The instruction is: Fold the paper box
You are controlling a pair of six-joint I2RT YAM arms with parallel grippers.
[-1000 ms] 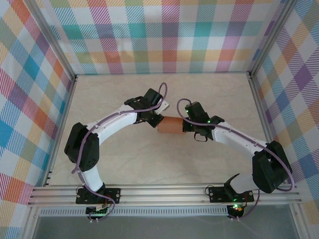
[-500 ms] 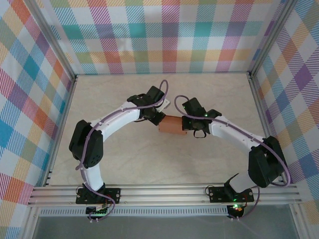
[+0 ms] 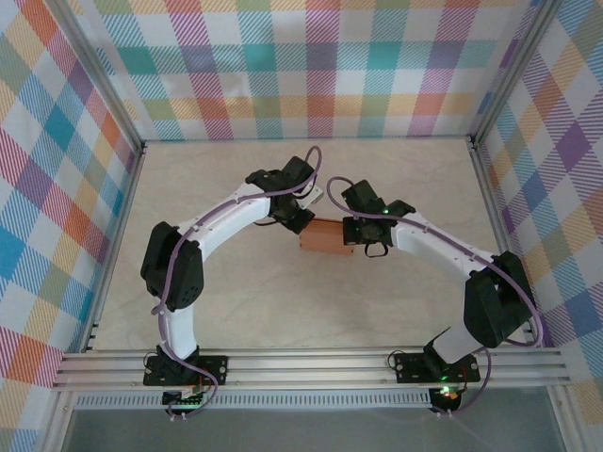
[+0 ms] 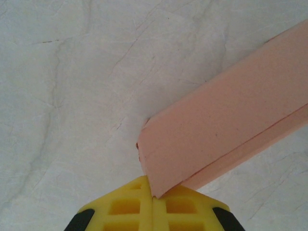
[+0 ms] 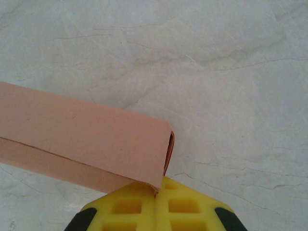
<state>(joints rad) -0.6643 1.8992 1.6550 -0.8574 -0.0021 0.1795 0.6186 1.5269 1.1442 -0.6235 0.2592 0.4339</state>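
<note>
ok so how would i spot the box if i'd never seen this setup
Find the middle of the pale marbled table, where the two white arms meet. The box is pinched there between the left claw and right claw, one at each end. It alone is salmon-orange: plain card against white, black and yellow.

Top cam: high, set back at 6 o'clock, looks down on whole bench [image 3: 236,311]. Wrist cams: very close, aimed down past left gripper [image 4: 153,195] and right gripper [image 5: 155,192]. All three share the paper box [image 3: 322,238]; the wrist cams see opposite ends.
</note>
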